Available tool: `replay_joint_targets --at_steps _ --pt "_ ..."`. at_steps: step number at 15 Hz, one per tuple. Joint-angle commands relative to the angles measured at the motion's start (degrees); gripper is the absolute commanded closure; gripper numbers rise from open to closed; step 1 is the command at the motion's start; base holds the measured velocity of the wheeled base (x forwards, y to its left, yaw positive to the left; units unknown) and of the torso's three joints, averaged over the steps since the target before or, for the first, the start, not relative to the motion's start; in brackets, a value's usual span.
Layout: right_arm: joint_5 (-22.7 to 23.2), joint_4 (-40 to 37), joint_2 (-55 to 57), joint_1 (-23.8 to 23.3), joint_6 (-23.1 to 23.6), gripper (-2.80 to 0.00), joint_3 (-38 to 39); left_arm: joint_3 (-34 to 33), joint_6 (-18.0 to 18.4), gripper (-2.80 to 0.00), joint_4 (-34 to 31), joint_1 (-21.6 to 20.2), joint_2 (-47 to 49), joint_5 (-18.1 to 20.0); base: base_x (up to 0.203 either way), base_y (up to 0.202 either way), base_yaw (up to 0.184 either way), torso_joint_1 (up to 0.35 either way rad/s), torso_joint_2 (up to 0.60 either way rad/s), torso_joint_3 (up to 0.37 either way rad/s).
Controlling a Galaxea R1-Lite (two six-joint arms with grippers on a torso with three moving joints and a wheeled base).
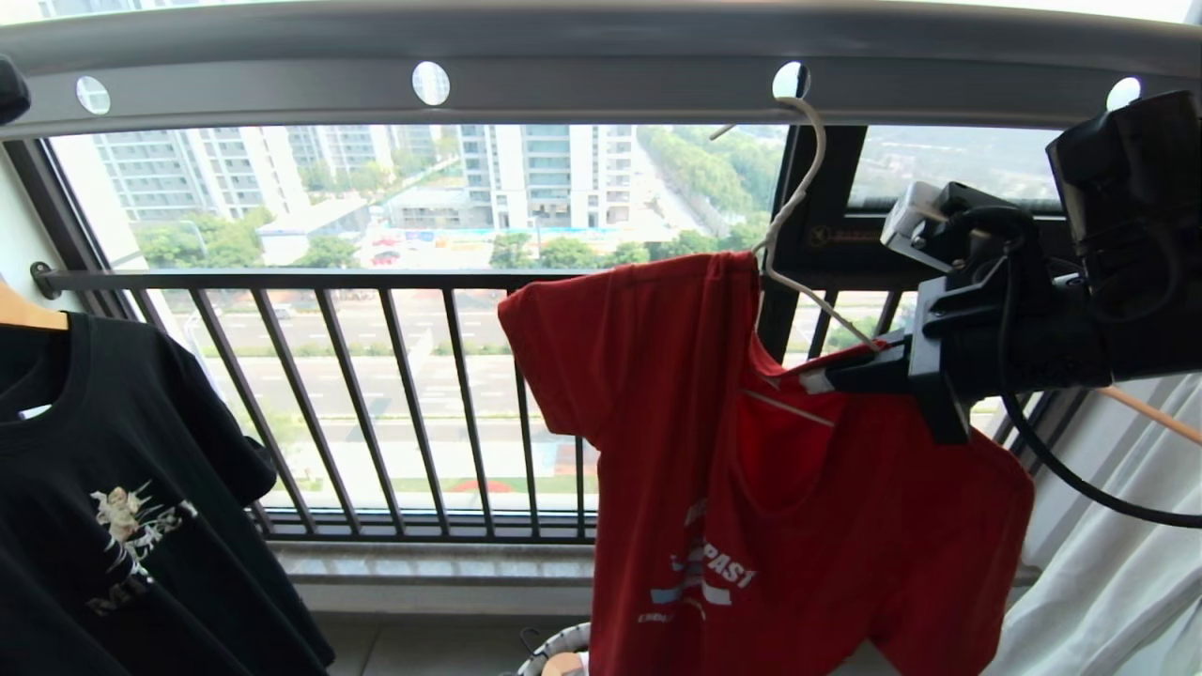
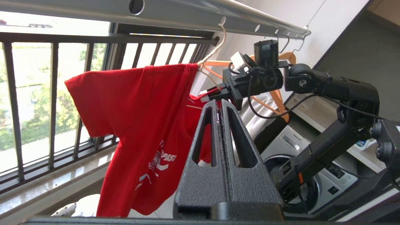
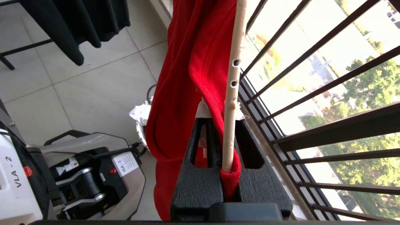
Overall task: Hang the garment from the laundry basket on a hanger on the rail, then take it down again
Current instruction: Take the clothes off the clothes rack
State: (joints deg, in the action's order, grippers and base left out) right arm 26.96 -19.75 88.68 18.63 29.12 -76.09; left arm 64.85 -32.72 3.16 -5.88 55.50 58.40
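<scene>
Where the right hand (image 1: pixel 826 377) reaches in from the right, its fingers are clamped on the hanger (image 1: pixel 798 202) and the red cloth over it, at the arm of the wire nearest the hand.

Garment (image 1: pixel 751 469): red short-sleeved T-shirt, printed chest; draped on the hanger, hanging down below and to the far side of the right hand; one sleeve spread away from it, toward the window bars.

Hanger: thin off-white wire, twisted neck; its hook rises above the right hand and sits in a round hole of the rail (image 1: pixel 601 75).

Rail: grey metal bar with round holes, running overhead, well above both hands.

Left hand (image 2: pixel 221 106): fingers pressed together, holding nothing, pointing toward the shirt, just beneath the right hand in its own view; not touching the cloth as far as can be seen.

Laundry basket (image 1: pixel 554 652): woven rim only, on the floor far below the right hand, under the shirt's hem.

Black T-shirt (image 1: pixel 113 507): on a wooden hanger, well apart from the right hand, to the left of the red shirt.
</scene>
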Motion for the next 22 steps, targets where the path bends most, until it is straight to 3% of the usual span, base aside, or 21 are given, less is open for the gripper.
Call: replay_joint_targets --at_steps 1,4,8,12,13,14,17,18,20,21,22 --pt "0.2 -0.1 -0.9 0.0 0.1 0.00 0.2 -1.1 -0.2 0.00 0.0 1.5 0.3 4.0 0.000 0.000 0.000 0.000 0.00 0.000" --pt "0.2 -0.1 -1.2 0.1 0.1 0.00 0.2 -2.6 0.2 0.00 0.0 5.6 2.4 6.5 0.000 0.000 0.000 0.000 0.00 0.000" --pt "0.1 0.0 -1.7 0.3 0.1 0.00 0.1 -5.3 2.8 0.00 0.0 14.6 6.8 6.6 0.000 0.000 0.000 0.000 0.00 0.000" --pt "0.1 0.1 -1.8 0.7 0.1 0.00 -0.1 -6.3 3.3 0.00 0.0 21.0 10.8 6.1 0.000 0.000 0.000 0.000 0.00 0.000" --pt "0.0 0.2 -1.8 0.7 0.1 0.00 -0.2 -6.4 3.4 0.00 -0.1 22.7 11.6 4.6 0.000 0.000 0.000 0.000 0.00 0.000" --pt "0.0 0.2 -1.8 0.7 0.1 0.00 -0.2 -6.2 3.4 0.00 -0.1 25.7 12.5 0.0 0.000 0.000 0.000 0.000 0.00 0.000" --pt "0.0 0.3 -0.9 0.8 0.1 0.00 -0.9 -4.4 3.5 0.00 -0.4 38.2 16.3 -19.5 0.000 0.000 0.000 0.000 0.00 0.000" --pt "-0.1 0.3 -0.7 1.1 0.1 0.00 -1.1 -3.3 4.2 0.00 -0.5 41.0 18.2 -22.2 0.000 0.000 0.000 0.000 0.00 0.000" --pt "-0.2 0.3 -0.4 1.2 0.1 0.00 -1.2 -2.2 6.9 0.00 -0.5 42.9 21.3 -24.2 0.000 0.000 0.000 0.000 0.00 0.000" --pt "-0.3 0.3 -0.5 1.2 0.1 0.00 -1.2 -2.1 8.5 -2.80 -0.4 43.2 22.8 -25.4 0.000 0.000 0.000 0.000 0.00 0.000" --pt "-0.4 0.2 -0.5 1.2 0.1 0.00 -1.2 -1.7 9.9 -2.80 -0.2 44.2 24.8 -28.6 0.000 0.000 0.000 0.000 0.00 0.000"
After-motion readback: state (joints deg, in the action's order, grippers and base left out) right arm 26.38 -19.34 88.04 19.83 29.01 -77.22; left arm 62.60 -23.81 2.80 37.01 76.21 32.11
